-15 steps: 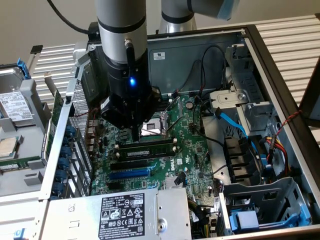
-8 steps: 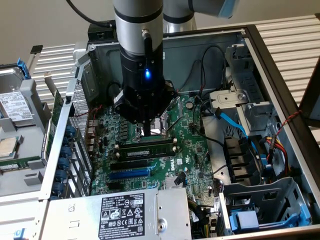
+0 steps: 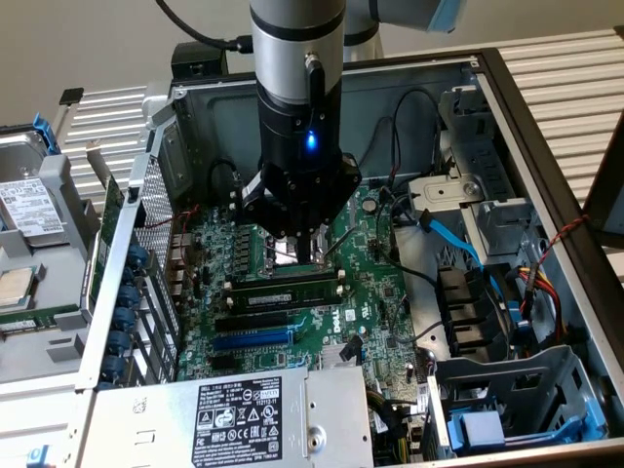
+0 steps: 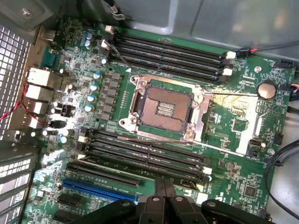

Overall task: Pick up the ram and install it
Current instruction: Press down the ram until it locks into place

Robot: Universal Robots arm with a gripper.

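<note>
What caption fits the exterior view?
End effector poised above the ram lying along a motherboard slot.

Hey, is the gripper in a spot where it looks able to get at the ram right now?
Probably yes. The gripper hangs close over the board beside the ram, and no cable or bracket covers the stick.

In the exterior view the arm [image 3: 297, 88] runs off the top edge, and its body hides the motherboard [image 3: 370, 283] behind the fingers [image 3: 314, 249]. Whether the fingers touch the ram [image 3: 283, 289] just below them cannot be told. In the wrist view the fingers [image 4: 163, 186] are cut off by the edge. The power supply label [image 3: 240, 419] is too small to read.
</note>
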